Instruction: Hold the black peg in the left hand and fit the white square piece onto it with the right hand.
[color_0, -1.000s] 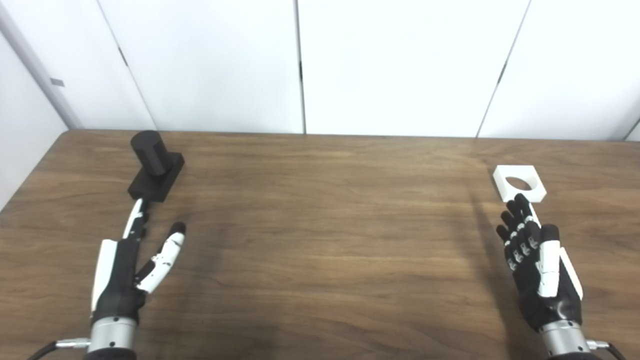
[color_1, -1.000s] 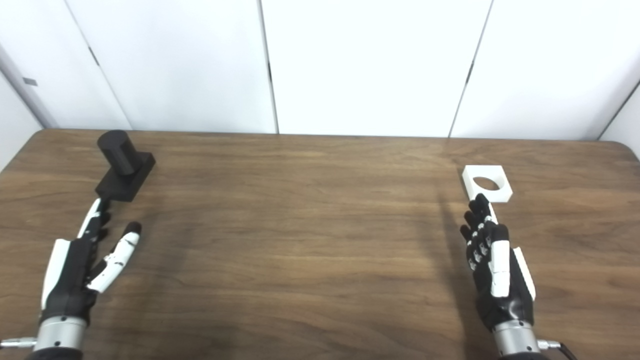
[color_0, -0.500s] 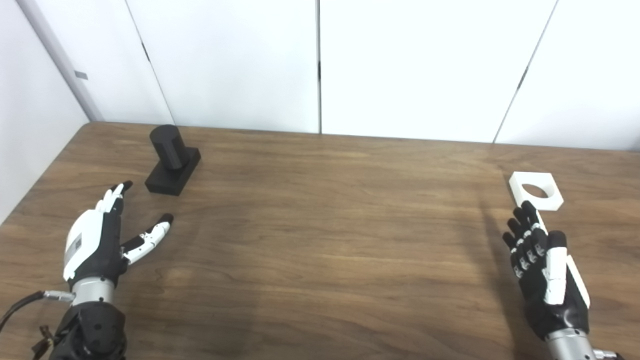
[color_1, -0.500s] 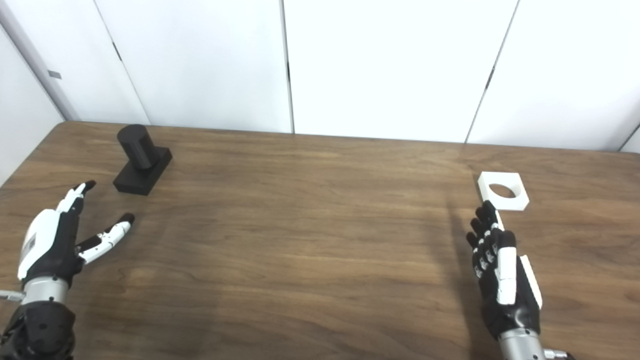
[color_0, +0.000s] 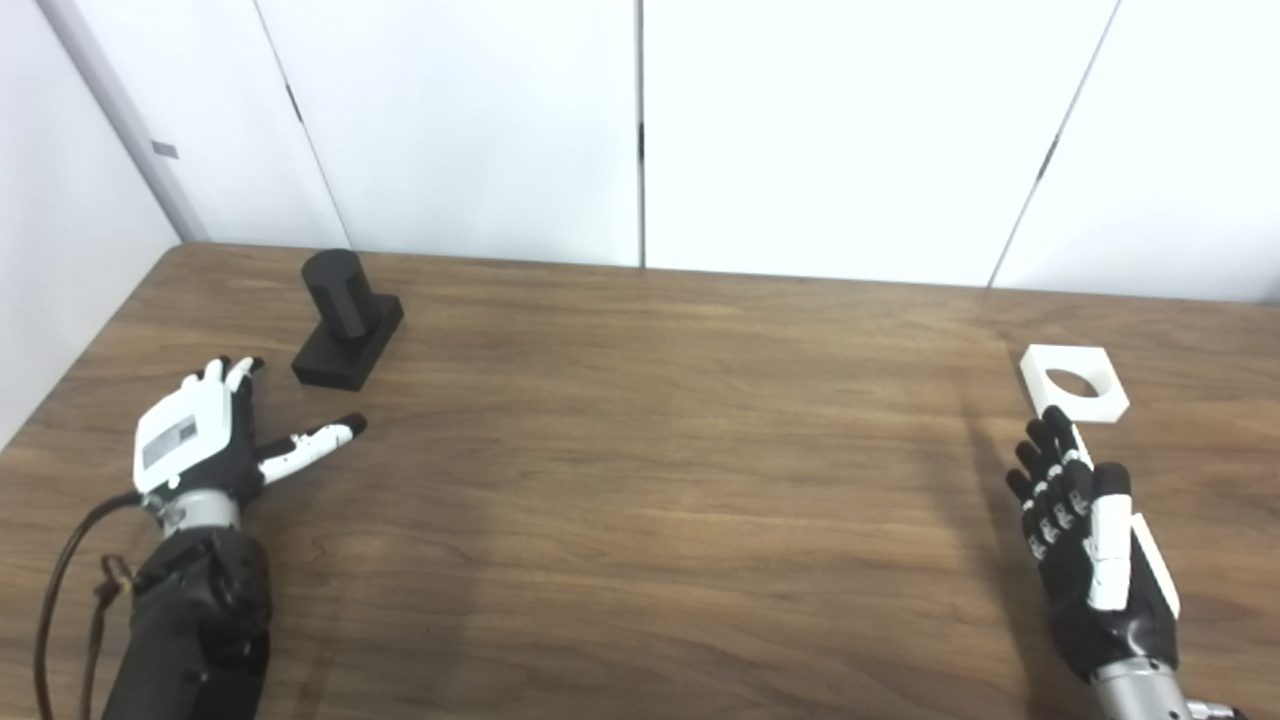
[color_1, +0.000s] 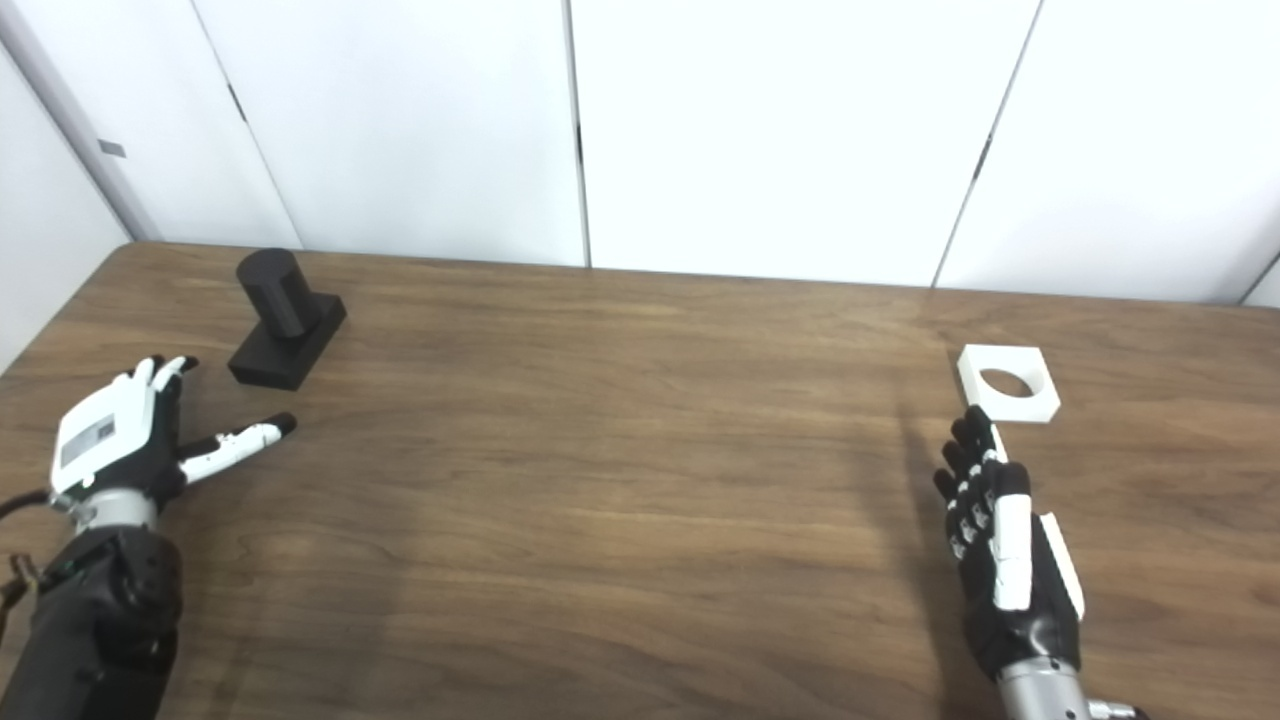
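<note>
The black peg (color_0: 345, 318), a cylinder on a rectangular black base, stands on the wooden table at the far left. My left hand (color_0: 205, 435) hovers just in front and to the left of it, open, back upward, thumb stretched toward the right, not touching it. The white square piece (color_0: 1073, 382) with a round hole lies flat at the far right. My right hand (color_0: 1085, 535) rests near the front right, open, fingertips just short of the piece and holding nothing.
The wooden table (color_0: 650, 480) is bordered by white wall panels (color_0: 640, 130) along its far edge and a white wall on the left. Between the two hands lies bare wood.
The camera shifted, moving the whole picture right. My left hand rolled from edge-on to back-up and moved left and forward, beside the peg's base. The right hand stayed put.
</note>
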